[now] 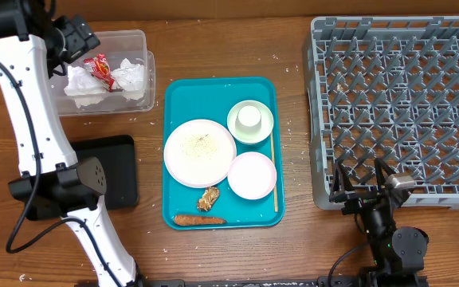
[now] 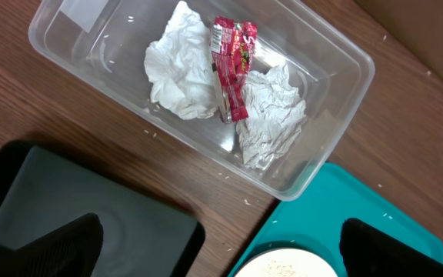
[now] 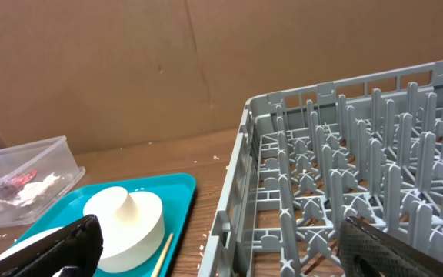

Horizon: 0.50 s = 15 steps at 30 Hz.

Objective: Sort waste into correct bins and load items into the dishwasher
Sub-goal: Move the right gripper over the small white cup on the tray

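The clear tub [image 1: 138,44] [image 2: 321,46] holds two crumpled napkins [image 1: 130,77] [image 2: 177,73] and a red wrapper [image 1: 99,67] [image 2: 233,65]. My left gripper [image 1: 80,40] [image 2: 221,258] hangs open and empty above it. On the teal tray [image 1: 217,92] sit a large plate [image 1: 200,153] with rice grains, a smaller plate [image 1: 252,174], a bowl [image 1: 250,121] [image 3: 125,219] with a cup in it, a wooden stick [image 1: 273,171] [image 3: 162,254], a brown lump [image 1: 209,198] and a brown-orange food stick [image 1: 198,220]. My right gripper [image 1: 359,183] [image 3: 221,248] stands open at the near-left corner of the grey rack [image 1: 401,104] [image 3: 344,154].
A flat black tray [image 1: 114,171] [image 2: 91,200] lies left of the teal tray, partly under my left arm [image 1: 34,119]. Crumbs dot the wooden table. A brown cardboard wall [image 3: 129,61] stands behind the table.
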{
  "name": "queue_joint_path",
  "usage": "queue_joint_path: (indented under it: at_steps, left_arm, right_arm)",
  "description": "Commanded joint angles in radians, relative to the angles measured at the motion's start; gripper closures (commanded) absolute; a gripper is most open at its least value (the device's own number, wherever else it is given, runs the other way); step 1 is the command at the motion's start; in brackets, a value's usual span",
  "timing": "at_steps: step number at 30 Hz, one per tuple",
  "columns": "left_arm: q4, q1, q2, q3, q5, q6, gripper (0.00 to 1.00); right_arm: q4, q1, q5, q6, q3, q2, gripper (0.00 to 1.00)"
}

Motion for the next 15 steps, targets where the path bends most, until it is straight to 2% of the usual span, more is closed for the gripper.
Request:
queue_joint_path:
  at_steps: [1,4,9,12,15]
  left_arm:
    - [0.008,0.021,-0.005,0.010,0.063,-0.050,0.00]
    - [0.008,0.027,-0.005,0.010,0.061,-0.051,0.00]
    - [0.008,0.025,-0.005,0.010,0.061,-0.051,0.00]
    - [0.008,0.026,-0.005,0.010,0.061,-0.051,0.00]
    - [0.008,0.026,-0.005,0.010,0.061,-0.051,0.00]
  right_arm:
    - [0.043,-0.003,0.044,0.000,-0.011,-0.007,0.00]
    - [0.199,-0.001,-0.007,0.052,-0.011,-0.007,0.00]
    - [0.456,-0.001,-0.293,0.292,-0.011,-0.007,0.00]
    - [0.571,-0.001,-0.297,0.294,-0.011,-0.007,0.00]
    - [0.860,-0.001,-0.264,0.303,-0.009,-0.007,0.00]
